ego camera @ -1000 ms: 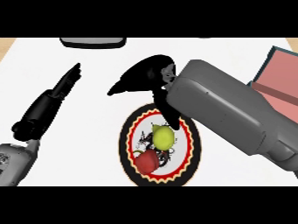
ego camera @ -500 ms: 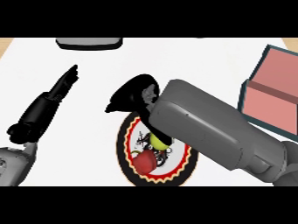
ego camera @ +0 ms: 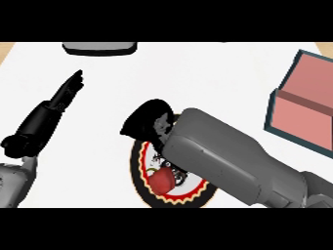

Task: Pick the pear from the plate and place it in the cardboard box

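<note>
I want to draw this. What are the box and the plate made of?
The box looks like cardboard: flat, dull pinkish panels with dark teal outsides and a folded flap. The plate could be glazed ceramic, with its smooth white face and printed red and black rim, though that is a guess.

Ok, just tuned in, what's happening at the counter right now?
The right hand is down over the upper edge of the plate, its forearm covering the upper right part of it. The pear is hidden; only a red fruit shows. The cardboard box sits open at the right. The left hand rests open at the left.
</note>
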Controlling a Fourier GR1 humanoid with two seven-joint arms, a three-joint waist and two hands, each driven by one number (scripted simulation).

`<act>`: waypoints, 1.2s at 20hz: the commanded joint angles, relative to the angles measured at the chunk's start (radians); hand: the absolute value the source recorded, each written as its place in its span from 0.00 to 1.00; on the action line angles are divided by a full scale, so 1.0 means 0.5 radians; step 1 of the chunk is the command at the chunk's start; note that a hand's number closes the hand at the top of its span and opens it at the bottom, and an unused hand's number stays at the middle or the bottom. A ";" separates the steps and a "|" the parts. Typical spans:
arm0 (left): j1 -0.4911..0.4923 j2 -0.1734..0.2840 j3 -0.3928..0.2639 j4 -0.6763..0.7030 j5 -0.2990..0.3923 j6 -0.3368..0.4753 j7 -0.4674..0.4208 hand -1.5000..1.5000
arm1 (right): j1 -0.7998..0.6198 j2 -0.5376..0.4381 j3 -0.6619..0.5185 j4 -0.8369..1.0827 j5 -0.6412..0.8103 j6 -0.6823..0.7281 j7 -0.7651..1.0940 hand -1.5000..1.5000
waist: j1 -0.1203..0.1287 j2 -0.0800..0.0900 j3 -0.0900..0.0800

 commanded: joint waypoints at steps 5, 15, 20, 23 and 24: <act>0.002 -0.059 0.079 0.119 -0.069 -0.095 -0.123 0.50 | 0.015 0.062 0.026 0.152 0.349 -0.016 -0.233 0.00 | 0.012 0.008 0.000; 0.034 -0.117 0.144 -0.032 -0.113 -0.165 0.018 0.50 | 0.251 -0.025 0.063 0.162 0.713 -0.130 -0.461 0.00 | 0.009 0.005 0.000; 0.016 -0.223 0.114 0.034 -0.232 -0.124 -0.014 0.50 | 0.352 0.125 0.039 0.270 0.810 -0.152 -0.520 0.00 | 0.001 0.005 0.000; -0.006 -0.268 0.116 -0.054 -0.268 -0.107 0.096 0.50 | 0.322 0.118 -0.043 0.278 0.870 -0.043 -0.539 0.00 | 0.002 0.003 0.000; -0.020 -0.233 0.155 -0.032 -0.260 -0.151 0.058 0.50 | 0.357 0.068 0.002 0.271 0.944 -0.124 -0.598 0.00 | 0.002 0.004 0.000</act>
